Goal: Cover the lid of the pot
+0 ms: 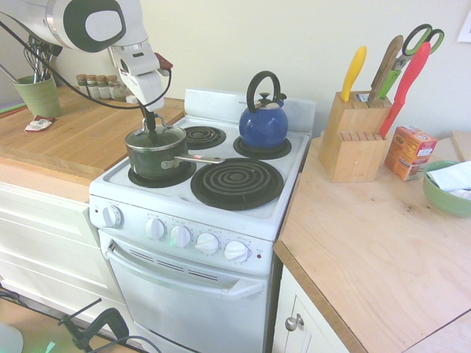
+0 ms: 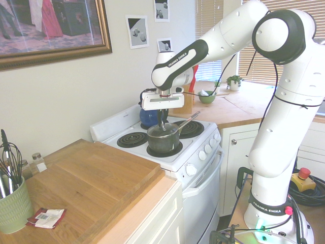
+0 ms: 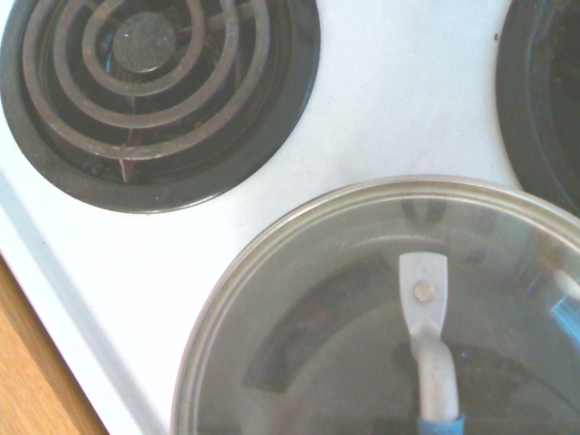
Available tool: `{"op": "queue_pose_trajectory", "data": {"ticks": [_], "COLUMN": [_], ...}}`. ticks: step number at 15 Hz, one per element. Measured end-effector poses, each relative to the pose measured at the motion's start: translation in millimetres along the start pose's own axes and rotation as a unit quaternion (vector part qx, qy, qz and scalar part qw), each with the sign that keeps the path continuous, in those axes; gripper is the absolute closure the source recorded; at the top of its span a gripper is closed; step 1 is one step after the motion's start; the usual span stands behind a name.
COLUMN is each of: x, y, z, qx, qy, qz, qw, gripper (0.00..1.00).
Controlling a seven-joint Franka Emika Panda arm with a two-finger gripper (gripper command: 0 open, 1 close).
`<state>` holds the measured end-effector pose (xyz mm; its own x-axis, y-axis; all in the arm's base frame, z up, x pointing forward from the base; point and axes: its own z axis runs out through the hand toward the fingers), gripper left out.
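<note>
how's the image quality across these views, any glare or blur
First exterior view: evenly lit and sharp, edges slightly bowed. Second exterior view: blinds blown out bright behind the arm. Wrist view: soft focus, faint reflections on the lid, though the burner coil reads clearly.

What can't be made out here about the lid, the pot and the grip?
- The lid's knob: hidden by the gripper in both exterior views; only partly in the wrist view.
- Whether the lid sits fully on the pot rim: too small in the exterior views; the wrist view looks through glass only.
- Pot contents: blurred through the lid in the wrist view.
- The lid's far part: cut off by the wrist view's edge.
</note>
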<state>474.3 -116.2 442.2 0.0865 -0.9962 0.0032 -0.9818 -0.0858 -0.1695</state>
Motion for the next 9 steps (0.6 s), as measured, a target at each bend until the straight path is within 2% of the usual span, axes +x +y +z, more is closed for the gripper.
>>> {"op": "queue_pose_trajectory", "data": {"ticks": [5, 6, 9], "x": [-17, -20, -23], "y": [13, 12, 12], "z": [-2, -2, -2], "qx": [0.016, 0.016, 0.013], "qy": [0.004, 0.004, 0.003], "qz": [0.0, -0.003, -0.008], "qw": [1.0, 1.0, 1.0], "gripper": [1.0, 0.0, 0.0]}}
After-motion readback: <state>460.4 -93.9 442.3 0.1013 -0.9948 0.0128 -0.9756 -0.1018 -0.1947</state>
